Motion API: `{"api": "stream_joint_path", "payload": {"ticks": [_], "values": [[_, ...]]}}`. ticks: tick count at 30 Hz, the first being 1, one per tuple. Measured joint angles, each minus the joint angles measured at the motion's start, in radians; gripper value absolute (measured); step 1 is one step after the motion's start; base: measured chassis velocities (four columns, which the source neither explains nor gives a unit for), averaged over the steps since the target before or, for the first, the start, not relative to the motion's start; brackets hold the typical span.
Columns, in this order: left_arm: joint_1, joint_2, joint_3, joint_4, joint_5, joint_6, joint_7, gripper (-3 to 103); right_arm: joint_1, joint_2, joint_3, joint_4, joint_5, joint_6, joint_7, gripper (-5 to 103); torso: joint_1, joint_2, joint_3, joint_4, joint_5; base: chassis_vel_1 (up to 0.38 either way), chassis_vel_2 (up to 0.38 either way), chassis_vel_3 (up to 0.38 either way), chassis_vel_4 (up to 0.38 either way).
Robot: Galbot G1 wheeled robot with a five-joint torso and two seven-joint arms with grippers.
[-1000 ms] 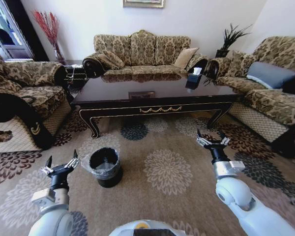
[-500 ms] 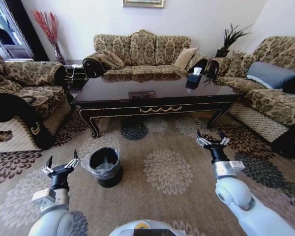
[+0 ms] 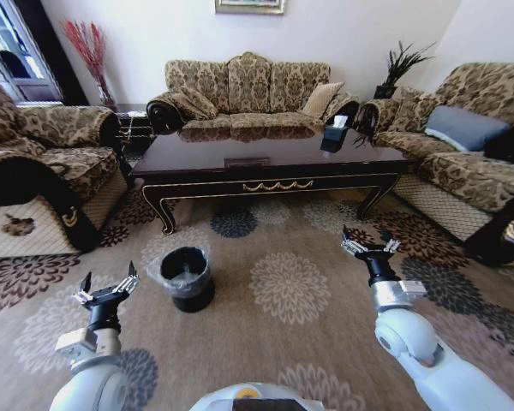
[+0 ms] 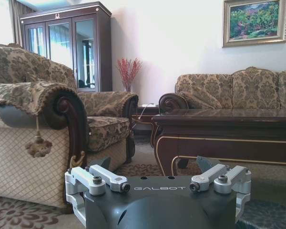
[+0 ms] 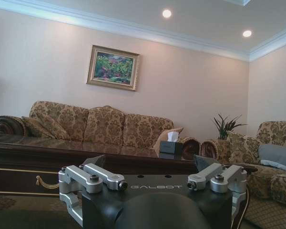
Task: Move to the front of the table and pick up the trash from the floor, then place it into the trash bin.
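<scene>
Ahead of both arms lies the patterned carpet floor [image 3: 325, 257], and beyond it stands the long dark tabletop [image 3: 265, 158] with its gold scroll trim, well apart from either end effector. The left end effector [image 3: 107, 289] hangs low over the floor with its fingers spread wide and nothing between them. Just ahead of it and toward the right arm's side sits the black trash bin [image 3: 187, 276], its crinkled clear liner folded over the rim; the two are near but not touching. The right end effector [image 3: 371, 246] is held a little farther forward, likewise splayed and empty, well apart from the trash bin. From the left wrist, the table's carved leg and edge show ahead past the spread fingers [image 4: 102, 177]. A tissue box [image 3: 336, 139] rests on the tabletop's far right part.
</scene>
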Motion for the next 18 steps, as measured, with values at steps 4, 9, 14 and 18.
{"api": "stream_joint_path", "payload": {"ticks": [4, 9, 14, 18], "values": [[0.0, 0.0, 0.0, 0.0, 0.0, 0.0, 0.0, 100, 0.0, 0.0, 0.0, 0.0, 0.0, 0.0, 0.0, 100, 0.0, 0.0, 0.0, -0.0001, -0.0003, 0.291, -0.303, -0.281, 0.285], [0.0, 0.0, 0.0, 0.0, 0.0, 0.0, 0.0, 100, 0.0, 0.0, -0.001, 0.0, 0.0, 0.0, 0.0, 100, 0.0, 0.0, 0.0, 0.0, -0.0004, 0.339, -0.335, -0.32, 0.319], [0.0, 0.0, 0.0, 0.0, 0.0, 0.0, 0.0, 100, 0.0, 0.0, -0.001, 0.0, 0.0, 0.0, 0.001, 100, 0.0, 0.0, 0.0, 0.0, 0.0003, 0.371, -0.367, -0.343, 0.359], [0.0, 0.0, 0.0, 0.0, 0.0, 0.0, 0.0, 100, 0.0, 0.0, -0.001, -0.001, 0.0, 0.0, 0.001, 100, 0.0, 0.0, 0.0, 0.0001, 0.0, 0.369, -0.362, -0.361, 0.363]]}}
